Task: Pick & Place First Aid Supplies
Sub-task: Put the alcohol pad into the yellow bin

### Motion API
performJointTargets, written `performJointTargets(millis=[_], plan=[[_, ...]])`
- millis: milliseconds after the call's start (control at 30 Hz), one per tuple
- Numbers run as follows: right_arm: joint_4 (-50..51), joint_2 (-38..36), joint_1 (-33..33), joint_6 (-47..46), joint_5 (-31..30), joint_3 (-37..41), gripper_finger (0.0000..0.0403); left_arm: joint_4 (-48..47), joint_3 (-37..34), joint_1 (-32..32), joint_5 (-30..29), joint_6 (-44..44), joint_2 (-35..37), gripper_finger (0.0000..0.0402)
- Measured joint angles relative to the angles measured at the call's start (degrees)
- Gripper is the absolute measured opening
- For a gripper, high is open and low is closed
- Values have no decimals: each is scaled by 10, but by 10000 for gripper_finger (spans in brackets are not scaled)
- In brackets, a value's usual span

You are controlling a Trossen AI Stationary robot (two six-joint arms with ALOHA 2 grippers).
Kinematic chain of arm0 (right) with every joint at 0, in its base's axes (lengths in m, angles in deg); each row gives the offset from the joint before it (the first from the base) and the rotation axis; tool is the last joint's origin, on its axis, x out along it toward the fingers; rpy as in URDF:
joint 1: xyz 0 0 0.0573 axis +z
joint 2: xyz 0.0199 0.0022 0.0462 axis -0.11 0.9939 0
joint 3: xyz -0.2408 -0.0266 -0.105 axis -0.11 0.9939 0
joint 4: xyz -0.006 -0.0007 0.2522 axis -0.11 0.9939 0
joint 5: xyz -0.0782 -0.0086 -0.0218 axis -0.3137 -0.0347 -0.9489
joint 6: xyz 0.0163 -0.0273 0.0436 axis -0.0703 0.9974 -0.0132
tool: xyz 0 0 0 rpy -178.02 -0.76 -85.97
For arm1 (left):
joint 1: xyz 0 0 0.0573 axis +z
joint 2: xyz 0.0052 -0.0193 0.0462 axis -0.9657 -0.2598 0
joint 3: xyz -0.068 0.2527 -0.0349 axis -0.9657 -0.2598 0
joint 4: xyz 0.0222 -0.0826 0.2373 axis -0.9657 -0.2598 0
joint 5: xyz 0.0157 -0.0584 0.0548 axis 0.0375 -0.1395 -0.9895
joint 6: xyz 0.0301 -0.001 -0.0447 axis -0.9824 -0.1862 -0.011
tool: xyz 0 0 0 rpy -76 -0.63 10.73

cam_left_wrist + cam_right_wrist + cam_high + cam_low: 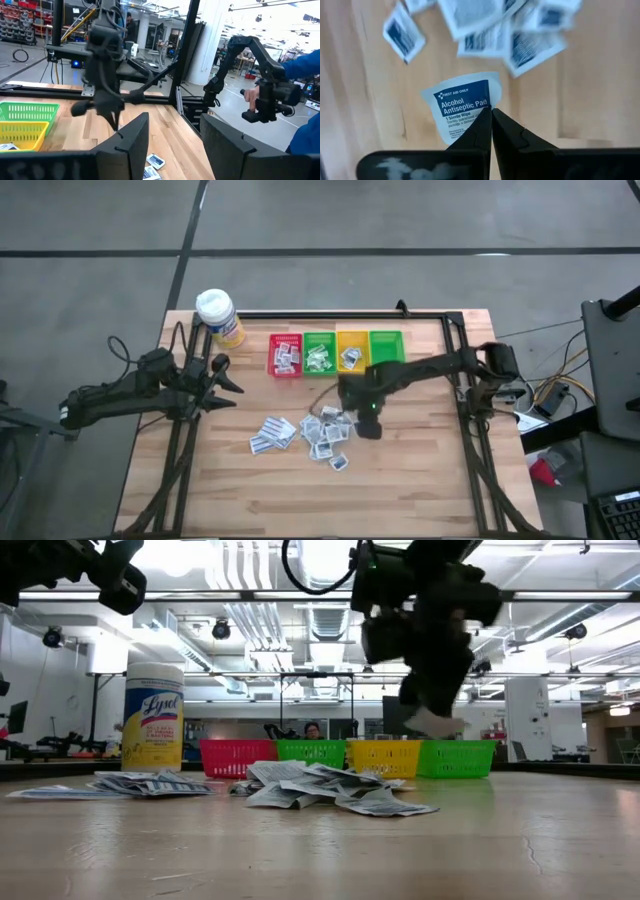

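The right claw is clenched on the edge of an alcohol pad packet, lifted above the table. Loose packets lie just beneath. The left claw waits released, well apart.

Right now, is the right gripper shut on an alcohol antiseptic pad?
Yes: in the right wrist view the right gripper has its fingers pinched together on the edge of the blue-labelled alcohol antiseptic pad.

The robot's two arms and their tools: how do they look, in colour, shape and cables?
Both arms are black, slim and jointed. The left tool has two broad, flat, matte black fingers with small notches on their inner edges. The right tool has the same black fingers, tapering to thin tips. A green light glows on the right arm's wrist, with a black cable looped above.
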Motion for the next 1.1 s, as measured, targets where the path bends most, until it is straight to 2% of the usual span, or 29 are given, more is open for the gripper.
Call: performJointTargets(millis=[133,267,400,600,733,967,1000,1100], plan=[[1,-17,-39,27,31,-26,8,0,0,0,0,0,0,175],[0,-32,-81,73,95,-62,8,0,0,0,0,0,0,175],[-1,-32,-124,111,193,-102,8,0,0,0,0,0,0,175],[-4,-29,-179,157,371,-145,8,0,0,0,0,0,0,175],[-6,-29,-204,171,430,-160,8,0,0,0,0,0,0,175],[-6,-29,-227,186,421,-167,8,0,0,0,0,0,0,175],[-6,-29,-227,185,392,-167,8,0,0,0,-1,0,0,175],[0,-29,-227,187,244,-167,8,0,0,0,-3,0,0,175]])
